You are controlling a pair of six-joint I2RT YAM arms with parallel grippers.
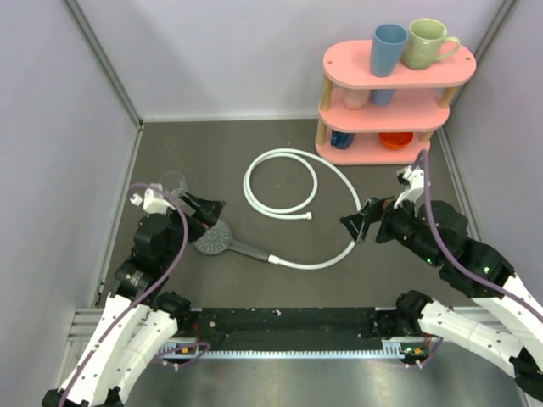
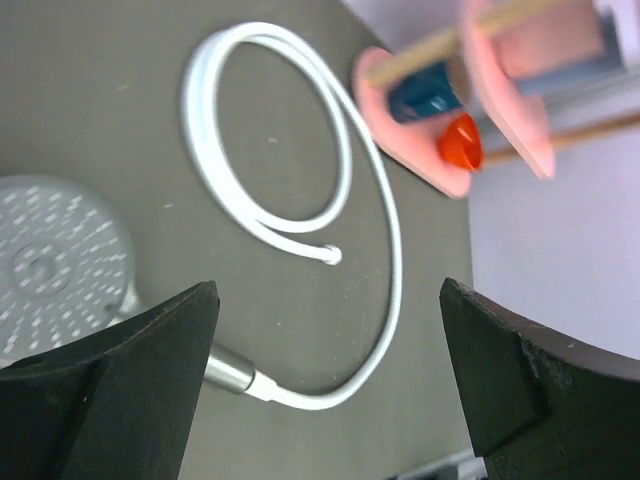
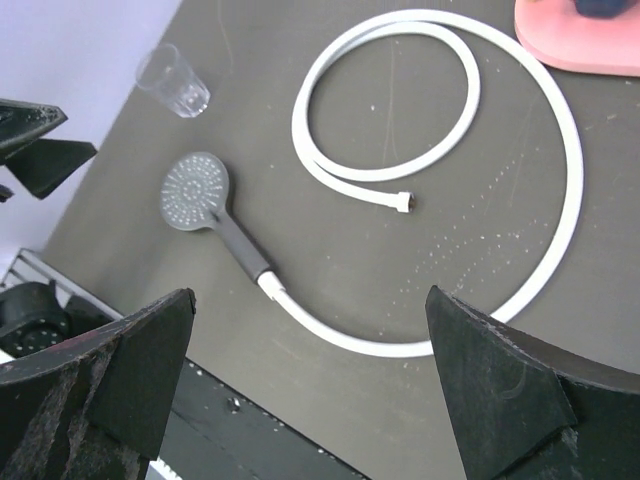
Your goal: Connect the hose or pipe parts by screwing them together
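- Top external view caught the whole setup. The dark grey shower head [image 1: 212, 237] lay flat and face up on the left half of the table [image 1: 195, 153], right by the left gripper [image 1: 214, 217], which was spread wide and empty.
- Right gripper [image 1: 356, 222] gaped wide too, holding nothing, near the outer bend of the white hose [image 2: 195, 110].
- Only that view showed the blue cup [image 1: 389, 47] and green mug [image 1: 427, 42] on top of the pink shelf [image 1: 344, 68].
- Right wrist cam got the full head plus handle and a clear glass [image 3: 175, 82].
- Left wrist cam got just part of the perforated face, with the handle hidden behind a finger [image 2: 120, 390].
- From above, the long axis ran left-right: head on the left, handle pointing right and slightly toward the arms, the hose's metal fitting [image 2: 235, 376] at its tip.
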